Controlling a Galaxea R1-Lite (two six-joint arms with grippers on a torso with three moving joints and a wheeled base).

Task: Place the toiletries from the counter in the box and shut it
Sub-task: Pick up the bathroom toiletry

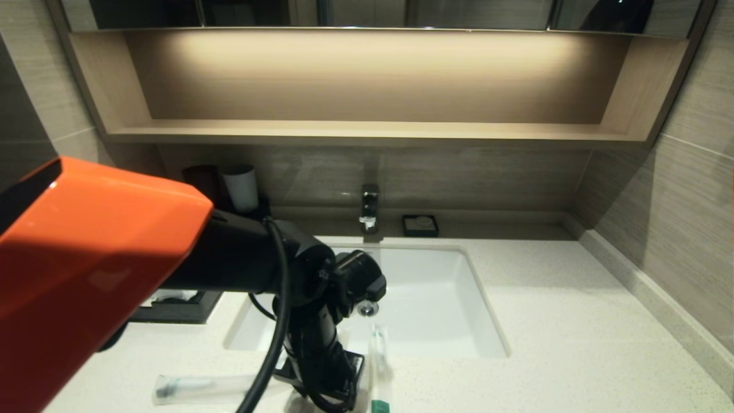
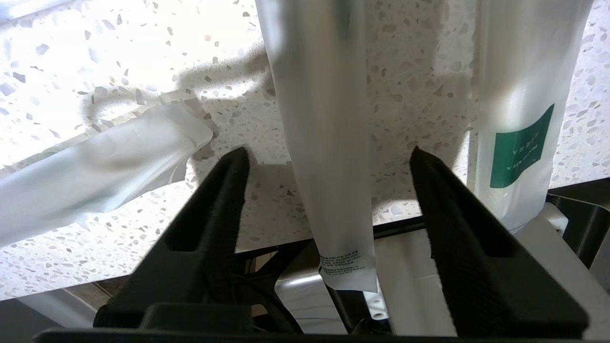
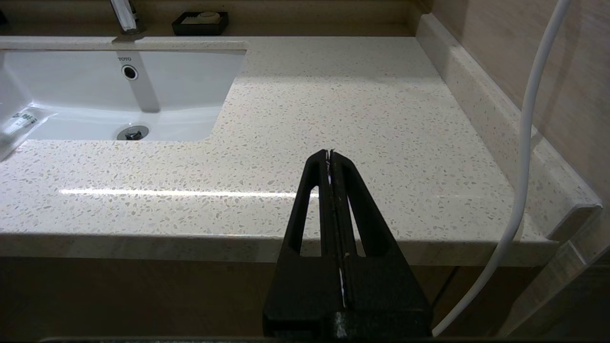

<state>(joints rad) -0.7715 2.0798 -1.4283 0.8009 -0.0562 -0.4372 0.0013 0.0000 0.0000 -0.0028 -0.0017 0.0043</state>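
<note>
Head high; wrists low over counter [image 3: 362, 109]

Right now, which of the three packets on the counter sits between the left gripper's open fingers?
The middle packet, plain white with small print at its end. The left gripper straddles it; the green-labelled packet and the slanted packet lie outside.

We see a white sink [image 1: 436, 298] sunk into the speckled bench [image 1: 573, 344], a tap [image 1: 369, 207] at its far edge, a soap dish [image 1: 420, 225] right of it, and a cup [image 1: 241, 187] far left.
</note>
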